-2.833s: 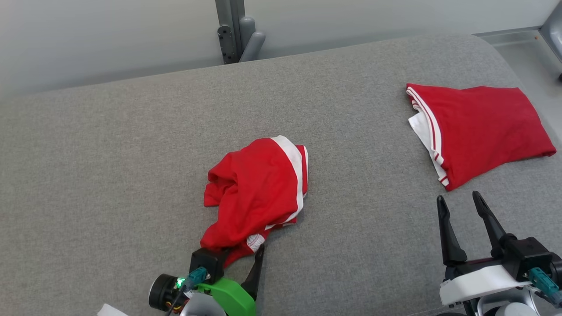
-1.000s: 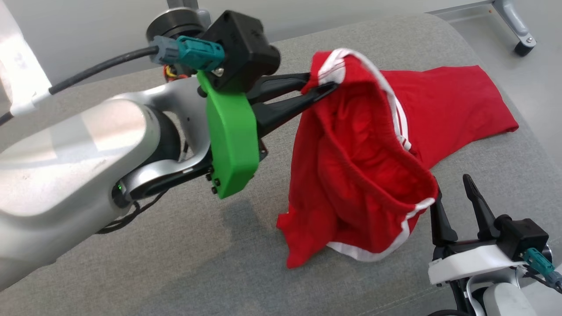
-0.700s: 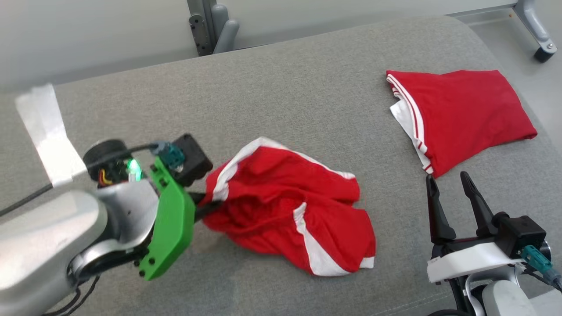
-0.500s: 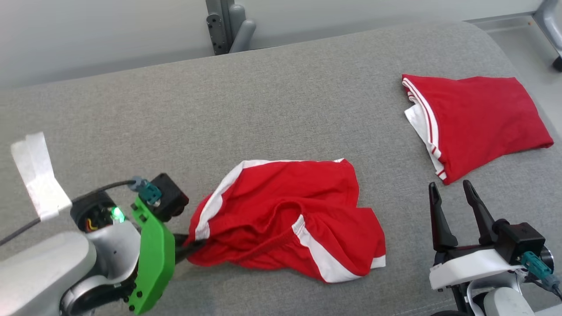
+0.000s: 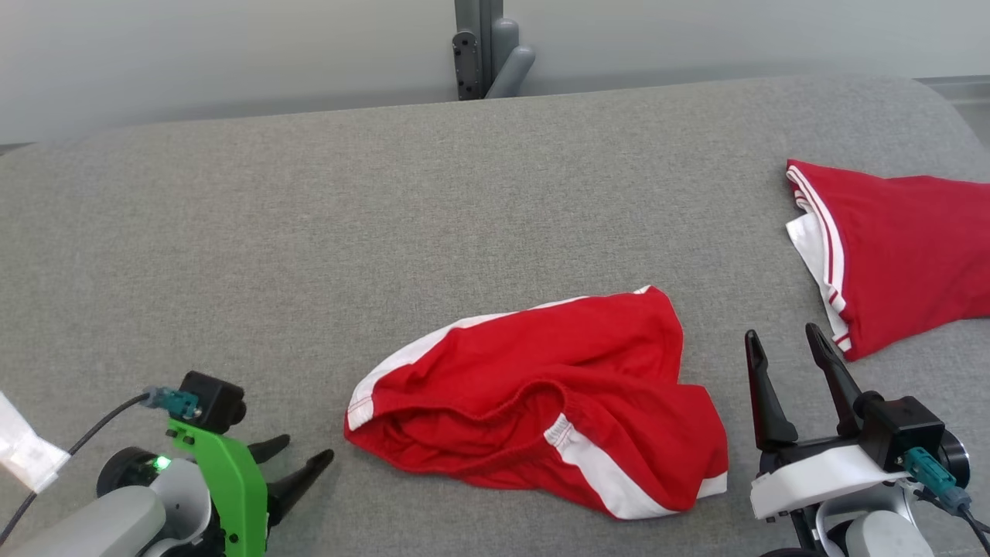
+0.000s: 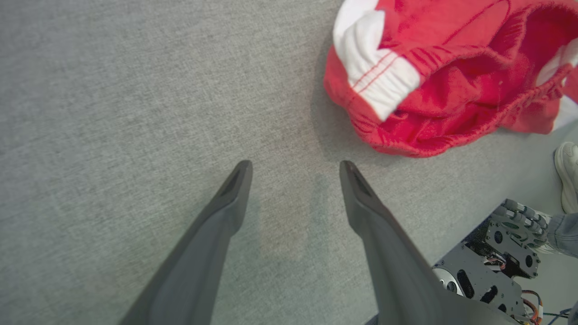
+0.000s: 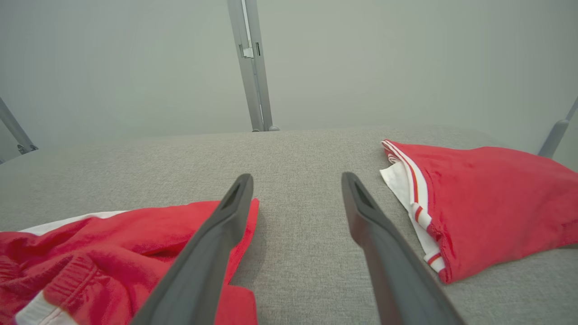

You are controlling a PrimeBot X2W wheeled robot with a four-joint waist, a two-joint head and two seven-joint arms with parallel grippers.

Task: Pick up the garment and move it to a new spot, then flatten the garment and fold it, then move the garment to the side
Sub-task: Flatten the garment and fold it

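The garment (image 5: 557, 402), red shorts with white side stripes, lies rumpled on the grey padded table (image 5: 387, 216), its waistband opening toward me. In the left wrist view its white-banded edge (image 6: 384, 76) lies just beyond and right of my fingers. My left gripper (image 5: 298, 456) is open at the lower left, a short gap from the shorts' left end, with nothing between its fingers. My right gripper (image 5: 781, 344) stands open at the lower right, just right of the shorts, fingers pointing away. In the right wrist view the shorts (image 7: 113, 253) lie left of and behind my left finger.
A second red garment (image 5: 897, 255) with white trim lies folded at the table's right edge, also in the right wrist view (image 7: 487, 198). A grey post (image 5: 479, 46) rises behind the table. A person's shoe (image 6: 568, 162) and a robot base show below the table edge.
My left gripper carried the shorts up and across, laid them down, then opened and drew back to the left. The camera has also shifted. The right gripper stayed open.
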